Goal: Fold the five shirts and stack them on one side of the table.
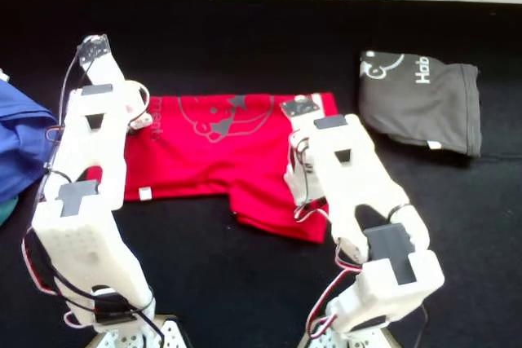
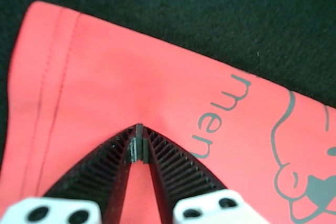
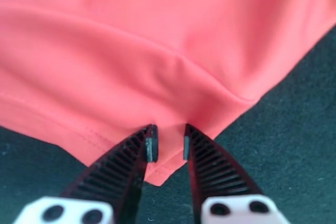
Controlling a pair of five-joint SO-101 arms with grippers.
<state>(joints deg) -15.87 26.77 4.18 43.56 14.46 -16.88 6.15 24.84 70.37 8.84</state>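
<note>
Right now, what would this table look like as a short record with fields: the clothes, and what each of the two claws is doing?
surface: black table cover
in work: red shirt, lying flat, print up
left gripper: shut on the red shirt near its lettering, with the fabric puckered at the tips
right gripper: open, with its tips at the red shirt's hem
folded: dark grey shirt, on the high view's right, apart from the red shirt
also there: blue cloth, bunched at the left edge of the high view
</note>
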